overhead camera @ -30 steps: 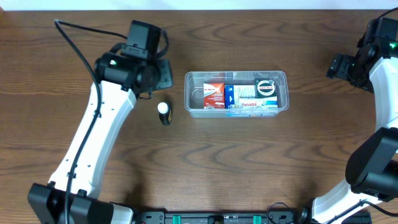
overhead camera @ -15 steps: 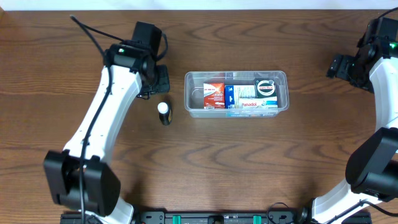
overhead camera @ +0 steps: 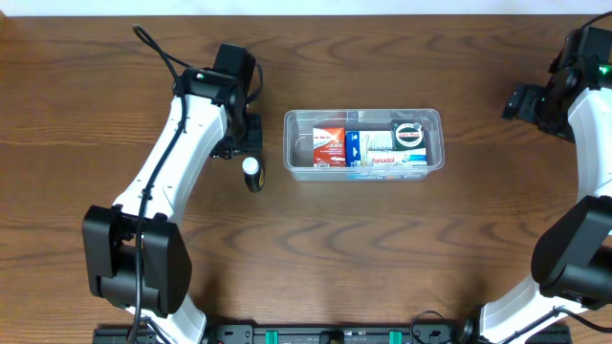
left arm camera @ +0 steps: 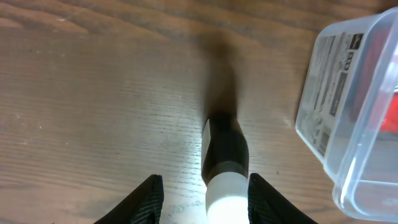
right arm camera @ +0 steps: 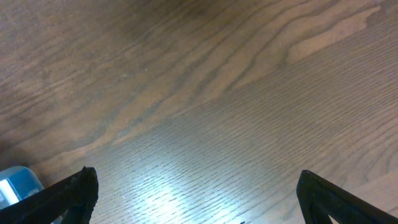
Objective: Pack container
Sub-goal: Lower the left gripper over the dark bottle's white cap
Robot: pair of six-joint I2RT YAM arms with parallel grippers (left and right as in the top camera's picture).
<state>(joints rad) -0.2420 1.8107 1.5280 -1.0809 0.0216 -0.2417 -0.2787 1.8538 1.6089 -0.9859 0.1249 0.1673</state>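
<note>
While hovering low, left gripper (left arm camera: 205,190) is above the small black cylindrical bottle (left arm camera: 225,152) w/ white cap, jaws spread, not pinching; clear rectangular plastic container (left arm camera: 348,130) is sitting near, at bottle's 3 o'clock; right gripper (right arm camera: 198,183) is gaping wide.

A dark brown wood-grain table (overhead camera: 382,248) fills the view from above. Near its middle rests a clear, rectangular plastic container (overhead camera: 290,143) with rounded corners and a rim. Just beside its left end, not touching, sits a small black bottle with a white cap (overhead camera: 251,175).
</note>
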